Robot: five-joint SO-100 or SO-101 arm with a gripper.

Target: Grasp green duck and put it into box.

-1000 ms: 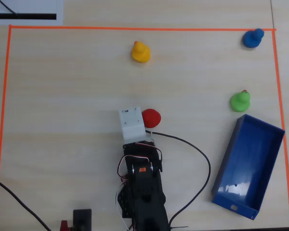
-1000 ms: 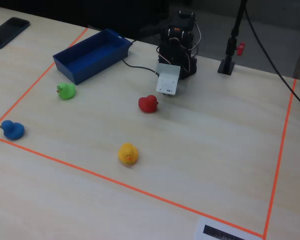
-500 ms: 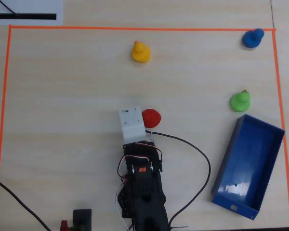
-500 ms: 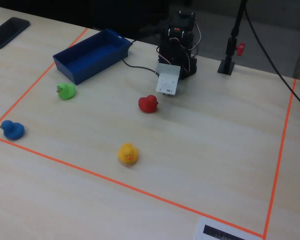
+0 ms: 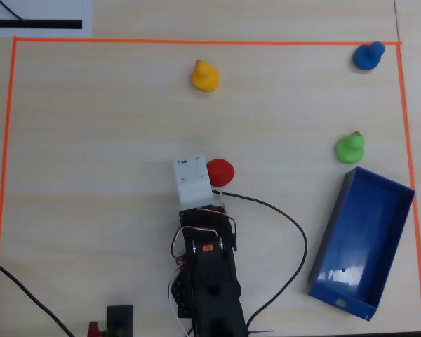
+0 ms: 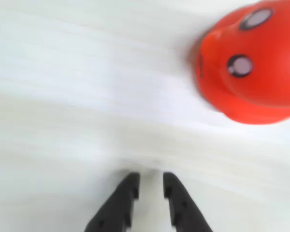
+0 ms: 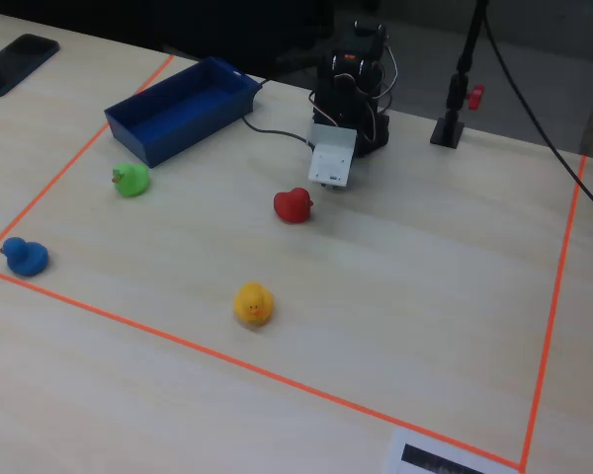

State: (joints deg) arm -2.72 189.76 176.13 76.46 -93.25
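The green duck [image 5: 349, 147] [image 7: 130, 180] stands upright on the pale wood table, just beyond one short end of the blue box [image 5: 365, 239] [image 7: 203, 126], which holds nothing. In the overhead view the arm is folded at bottom centre, far left of the duck, with its white camera housing [image 5: 192, 180] covering the gripper. In the wrist view my gripper [image 6: 151, 181] shows two black fingertips with only a narrow slit and nothing between them, low over bare table. Neither the green duck nor the box appears in the wrist view.
A red duck [image 5: 220, 172] [image 6: 253, 63] [image 7: 293, 205] sits right beside the gripper. A yellow duck [image 5: 205, 76] [image 7: 253, 303] and a blue duck [image 5: 368, 55] [image 7: 25, 256] stand near the orange tape border [image 5: 196, 41]. A black cable [image 5: 295, 232] loops between arm and box.
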